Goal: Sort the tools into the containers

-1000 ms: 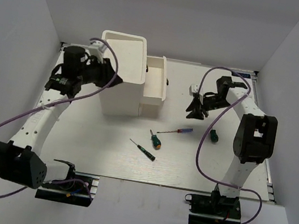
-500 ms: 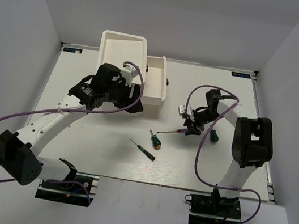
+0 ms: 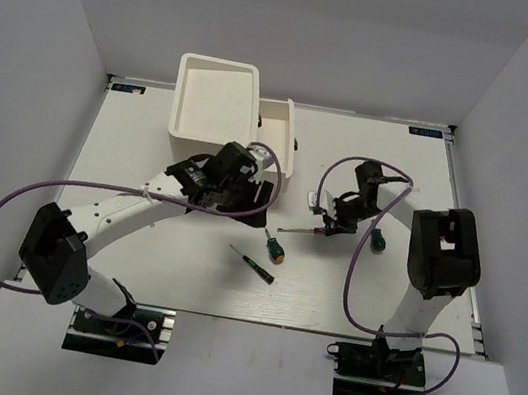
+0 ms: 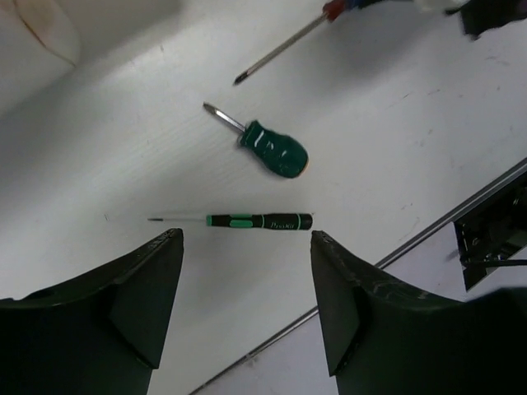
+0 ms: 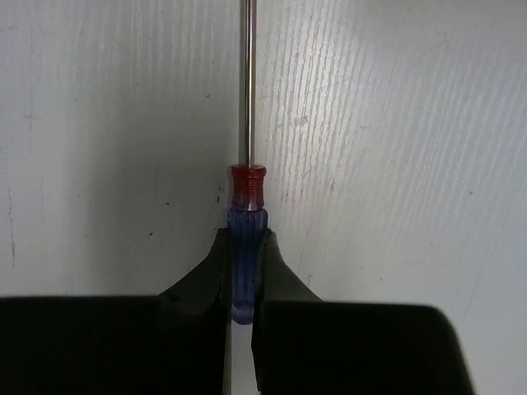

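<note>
My right gripper (image 3: 329,226) is shut on the blue handle of a thin red-collared screwdriver (image 5: 247,185), which lies flat on the table with its shaft (image 3: 297,230) pointing left. My left gripper (image 3: 259,197) is open and empty, in front of the white container box (image 3: 216,98). In the left wrist view its open fingers (image 4: 148,280) hover above a thin black-and-green screwdriver (image 4: 259,220), with a stubby green screwdriver (image 4: 276,151) beyond it. Both also show in the top view, the thin one (image 3: 253,265) and the stubby one (image 3: 276,248). No pliers show.
The box's white drawer (image 3: 275,144) stands pulled out to the right. A second stubby green screwdriver (image 3: 376,241) lies right of my right gripper. The table's near edge rail (image 4: 461,216) runs just past the tools. White walls enclose the table.
My left arm swung from the box's left side round to its front, over the middle tools. My right gripper came down and shut on the blue-handled screwdriver.
</note>
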Robot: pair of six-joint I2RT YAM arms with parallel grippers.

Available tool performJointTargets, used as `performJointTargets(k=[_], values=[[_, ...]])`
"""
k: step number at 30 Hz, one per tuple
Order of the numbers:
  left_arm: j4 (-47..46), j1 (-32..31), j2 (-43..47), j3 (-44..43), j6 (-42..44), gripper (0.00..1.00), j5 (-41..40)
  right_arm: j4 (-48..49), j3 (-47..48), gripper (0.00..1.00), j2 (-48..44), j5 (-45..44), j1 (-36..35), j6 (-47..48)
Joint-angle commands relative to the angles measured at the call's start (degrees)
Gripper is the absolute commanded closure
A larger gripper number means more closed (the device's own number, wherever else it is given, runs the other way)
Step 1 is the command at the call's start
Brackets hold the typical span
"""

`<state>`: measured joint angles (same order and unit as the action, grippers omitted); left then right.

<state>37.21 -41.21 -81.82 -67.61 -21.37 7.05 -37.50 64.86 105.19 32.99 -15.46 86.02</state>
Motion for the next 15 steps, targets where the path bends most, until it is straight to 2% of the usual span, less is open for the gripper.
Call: performJointTargets(k=[1, 7, 9, 10, 14, 15], values=[[2.7, -1.2, 2.4, 2.5, -6.8, 0.27, -4.8, -4.8, 2.5, 1.00, -1.9, -2.1, 0.7, -1.5], [4.2, -1.7, 7.8, 9.1, -17.6, 0.28, -5.5, -17.7, 12.7, 1.00, -8.1, 2.7, 6.9, -6.6], [4.7, -1.7, 7.1, 9.8, -20.9, 0.31, -4.9, -17.4, 16.2, 1.00, -10.5, 0.8, 7.9, -14.9], [6.1, -1.7, 7.1, 9.8, -24.3, 0.31, -4.9, -16.7, 18.7, 1.00, -11.5, -4.1, 8.2, -20.7], [6.1, -2.2, 4.4, 10.5, -29.3, 0.33, -3.8, -9.4, 23.3, 1.00, -14.4, -4.9, 10.5, -34.9], [6.1, -2.7, 3.8, 9.9, -29.3, 0.33, -3.8, -6.9, 22.9, 1.00, -14.9, -5.0, 10.5, -42.8]])
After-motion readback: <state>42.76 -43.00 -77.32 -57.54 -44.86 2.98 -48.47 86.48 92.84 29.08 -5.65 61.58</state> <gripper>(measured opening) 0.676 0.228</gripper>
